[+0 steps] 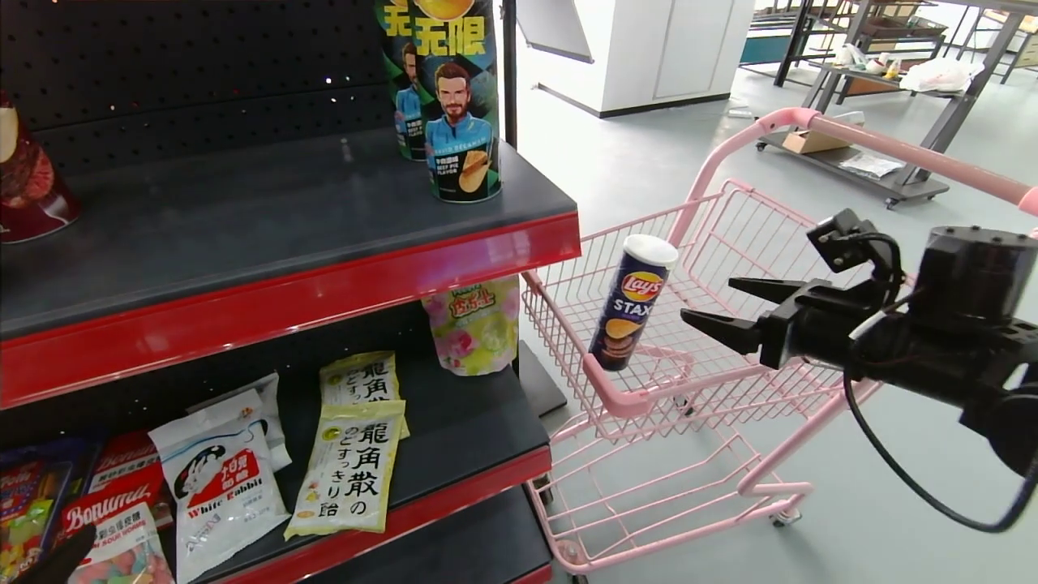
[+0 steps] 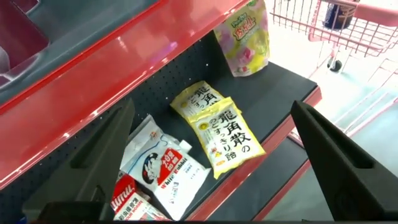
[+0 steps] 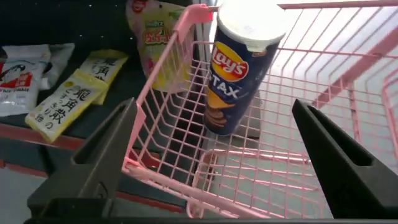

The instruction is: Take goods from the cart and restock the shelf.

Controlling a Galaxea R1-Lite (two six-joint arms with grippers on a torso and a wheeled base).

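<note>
A dark blue chip can (image 1: pixel 633 302) with a white lid stands tilted in the front corner of the pink wire cart (image 1: pixel 618 399), leaning away from the shelf. My right gripper (image 1: pixel 707 300) is open, level with the can and a short way to its right, inside the basket. In the right wrist view the can (image 3: pixel 239 68) stands ahead between the spread fingers (image 3: pixel 106 158), untouched. My left gripper (image 2: pixel 211 106) is open and holds nothing, hovering before the lower shelf (image 2: pixel 280 87) over candy bags. The upper shelf (image 1: pixel 243 211) holds two tall chip cans (image 1: pixel 462 122) at its right end.
Yellow candy bags (image 1: pixel 349 470), a white bag (image 1: pixel 219 487) and a pink-green pouch (image 1: pixel 474 324) lie on the lower shelf. A dark red can (image 1: pixel 24 186) sits at the upper shelf's left. The red shelf lip (image 1: pixel 324 292) juts toward the cart. Grey floor lies beyond.
</note>
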